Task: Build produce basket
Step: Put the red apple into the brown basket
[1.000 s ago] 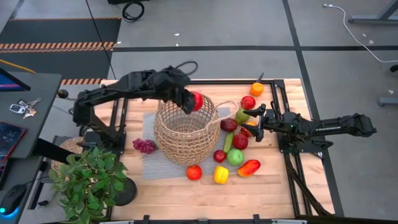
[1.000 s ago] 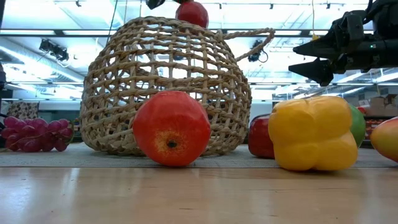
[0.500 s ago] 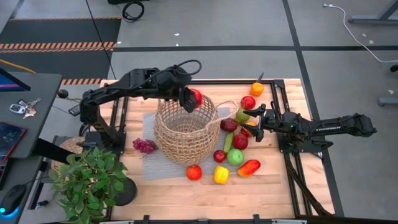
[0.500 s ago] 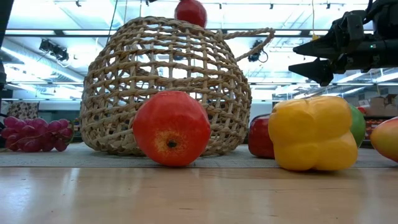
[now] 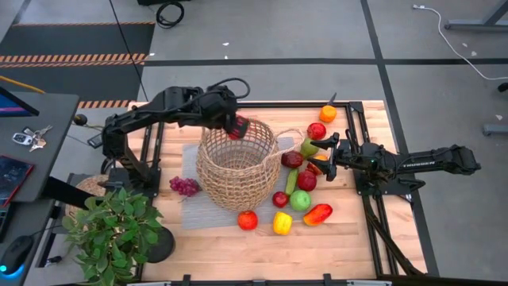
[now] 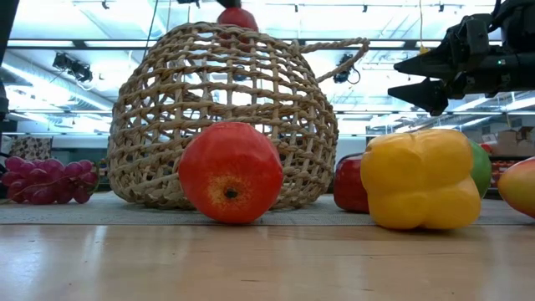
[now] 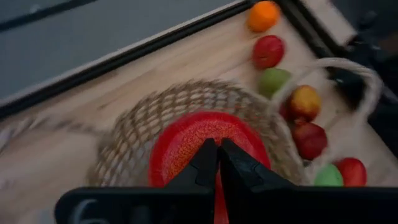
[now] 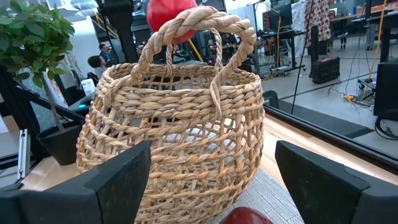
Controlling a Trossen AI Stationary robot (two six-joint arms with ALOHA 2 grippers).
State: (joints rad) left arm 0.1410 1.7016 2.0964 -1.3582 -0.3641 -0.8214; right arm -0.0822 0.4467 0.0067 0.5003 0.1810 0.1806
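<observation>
The basket (image 5: pixel 236 168) sits at frame centre, and a red fruit (image 5: pixel 237 127) is pinched tight by the left gripper (image 5: pixel 232 127) over its upper rim. A release is best made once clear inside. The right gripper (image 5: pixel 321 150), spread wide, is parked right of centre.

wooden table (image 5: pixel 349 238) under basket (image 5: pixel 236 171), produce (image 5: pixel 300 199)

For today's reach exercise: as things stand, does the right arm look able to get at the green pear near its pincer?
Probably yes. The right pincer is open and sits well above the green pear, with no other fruit or the basket between them.
</observation>
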